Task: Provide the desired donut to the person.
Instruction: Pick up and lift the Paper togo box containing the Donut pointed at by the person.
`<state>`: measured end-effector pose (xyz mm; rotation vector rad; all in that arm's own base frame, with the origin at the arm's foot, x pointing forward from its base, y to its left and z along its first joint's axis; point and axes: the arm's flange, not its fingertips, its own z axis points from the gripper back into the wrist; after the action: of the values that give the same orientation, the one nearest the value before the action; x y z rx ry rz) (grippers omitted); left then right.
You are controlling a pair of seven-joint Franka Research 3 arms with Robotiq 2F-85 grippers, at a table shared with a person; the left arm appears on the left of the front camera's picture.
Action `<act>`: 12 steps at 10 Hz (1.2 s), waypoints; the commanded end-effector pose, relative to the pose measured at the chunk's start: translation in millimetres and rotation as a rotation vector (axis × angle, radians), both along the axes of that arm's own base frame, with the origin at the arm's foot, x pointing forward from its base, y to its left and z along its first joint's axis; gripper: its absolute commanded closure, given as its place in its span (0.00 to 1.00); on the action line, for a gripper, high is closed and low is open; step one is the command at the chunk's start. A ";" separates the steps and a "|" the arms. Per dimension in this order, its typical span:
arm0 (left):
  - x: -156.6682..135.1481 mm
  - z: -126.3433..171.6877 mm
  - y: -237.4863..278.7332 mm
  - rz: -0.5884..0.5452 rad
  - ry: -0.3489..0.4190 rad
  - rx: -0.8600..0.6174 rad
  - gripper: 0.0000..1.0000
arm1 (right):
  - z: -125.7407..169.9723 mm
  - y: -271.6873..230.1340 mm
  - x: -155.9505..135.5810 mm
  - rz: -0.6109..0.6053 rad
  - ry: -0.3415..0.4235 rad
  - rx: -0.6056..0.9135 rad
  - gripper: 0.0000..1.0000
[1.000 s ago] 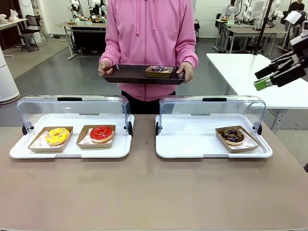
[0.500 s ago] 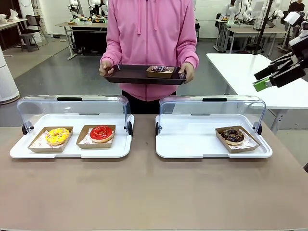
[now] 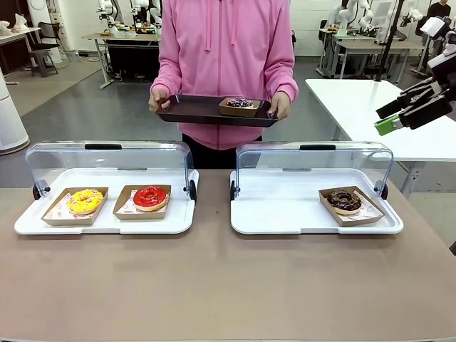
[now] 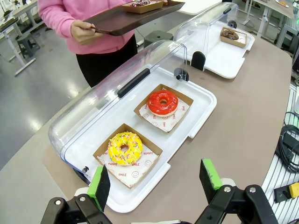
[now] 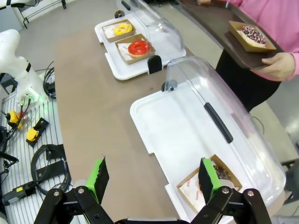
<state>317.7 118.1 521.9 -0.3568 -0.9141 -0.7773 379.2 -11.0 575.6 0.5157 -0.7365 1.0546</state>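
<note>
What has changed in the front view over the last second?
The person has drifted slightly toward picture right, carrying the dark tray and the sprinkled donut on it along. Nothing was taken hold of or let go. The robot's right hand stays raised and open at the far right; the yellow donut, red donut and chocolate donut have not moved.

yellow donut multicoloured sprinkles | red donut plain | hoodie pink | tray dark brown | table brown
</note>
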 end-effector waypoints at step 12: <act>-0.7 -1.1 -0.1 -0.005 -0.007 -0.017 0.00 | -0.3 -0.9 0.2 0.008 -0.011 -0.001 0.00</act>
<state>317.7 118.1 521.9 -0.3569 -0.9141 -0.7773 379.2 -11.0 575.6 0.5156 -0.7365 1.0547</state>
